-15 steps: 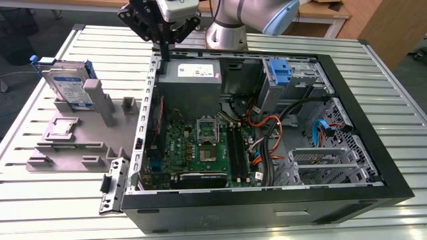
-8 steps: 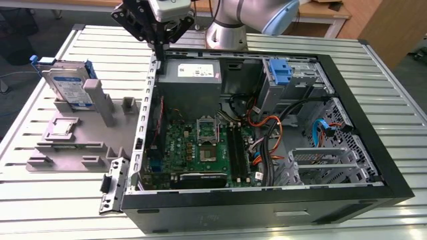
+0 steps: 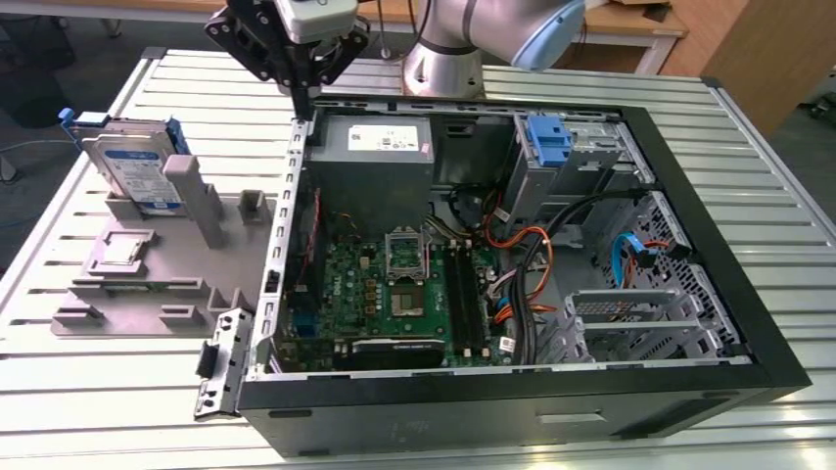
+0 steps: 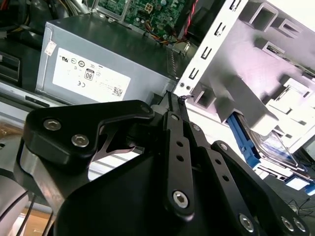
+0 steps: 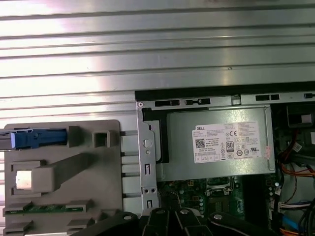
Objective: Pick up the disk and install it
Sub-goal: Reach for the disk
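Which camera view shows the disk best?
The exterior view: the disk stands upright in the grey holder, label and blue frame visible. The first wrist view catches its blue edge; the second wrist view, a slice.

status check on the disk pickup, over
Gripper shut, empty, over case edge. Disk upright in grey holder, untouched. Path between looks open.

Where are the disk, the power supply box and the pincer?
the disk (image 3: 135, 164): exterior view, on its labelled face.
the power supply box (image 5: 229, 142): first wrist view, on its white label.
the pincer (image 3: 303, 106): exterior view, at its fingertips.
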You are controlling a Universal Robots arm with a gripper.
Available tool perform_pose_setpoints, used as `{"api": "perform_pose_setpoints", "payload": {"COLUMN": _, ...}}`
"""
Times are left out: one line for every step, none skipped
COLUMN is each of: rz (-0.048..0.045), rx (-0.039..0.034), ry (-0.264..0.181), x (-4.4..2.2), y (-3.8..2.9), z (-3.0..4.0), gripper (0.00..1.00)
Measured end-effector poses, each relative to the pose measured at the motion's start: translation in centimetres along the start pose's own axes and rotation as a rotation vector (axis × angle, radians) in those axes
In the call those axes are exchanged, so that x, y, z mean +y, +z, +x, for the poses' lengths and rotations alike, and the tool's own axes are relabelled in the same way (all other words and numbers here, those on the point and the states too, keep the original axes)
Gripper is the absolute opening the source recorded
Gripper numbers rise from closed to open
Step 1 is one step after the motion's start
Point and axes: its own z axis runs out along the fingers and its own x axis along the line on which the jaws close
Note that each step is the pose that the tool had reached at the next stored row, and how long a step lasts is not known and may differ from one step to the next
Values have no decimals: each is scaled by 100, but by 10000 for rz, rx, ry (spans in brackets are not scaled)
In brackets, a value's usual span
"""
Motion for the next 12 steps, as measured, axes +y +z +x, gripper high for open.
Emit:
{"api": "perform_pose_setpoints", "payload": {"rz": 1, "rx": 1, "ry": -1, "x": -1, "y": 0, "z": 14, "gripper": 10}}
{"api": "perform_pose_setpoints", "payload": {"rz": 0, "rx": 0, "ry": -1, "x": -2, "y": 1, "z": 29, "gripper": 10}}
{"api": "perform_pose_setpoints", "payload": {"rz": 0, "rx": 0, "ry": -1, "x": -3, "y": 1, "z": 46, "gripper": 10}}
{"api": "perform_pose_setpoints", "payload": {"rz": 0, "rx": 0, "ry": 0, "x": -4, "y": 1, "z": 64, "gripper": 10}}
{"api": "perform_pose_setpoints", "payload": {"rz": 1, "rx": 1, "ry": 0, "x": -5, "y": 2, "z": 84, "gripper": 10}}
{"api": "perform_pose_setpoints", "payload": {"rz": 0, "rx": 0, "ry": 0, "x": -7, "y": 3, "z": 106, "gripper": 10}}
{"api": "perform_pose_setpoints", "payload": {"rz": 0, "rx": 1, "ry": 0, "x": -9, "y": 3, "z": 129, "gripper": 10}}
{"api": "perform_pose_setpoints", "payload": {"rz": 0, "rx": 0, "ry": 0, "x": -10, "y": 4, "z": 152, "gripper": 10}}
{"api": "perform_pose_setpoints", "payload": {"rz": 0, "rx": 0, "ry": -1, "x": -12, "y": 5, "z": 176, "gripper": 10}}
{"api": "perform_pose_setpoints", "payload": {"rz": 0, "rx": 0, "ry": -1, "x": -14, "y": 6, "z": 200, "gripper": 10}}
{"api": "perform_pose_setpoints", "payload": {"rz": 0, "rx": 0, "ry": -2, "x": -16, "y": 6, "z": 224, "gripper": 10}}
{"api": "perform_pose_setpoints", "payload": {"rz": 0, "rx": 0, "ry": 0, "x": -17, "y": 7, "z": 250, "gripper": 10}}
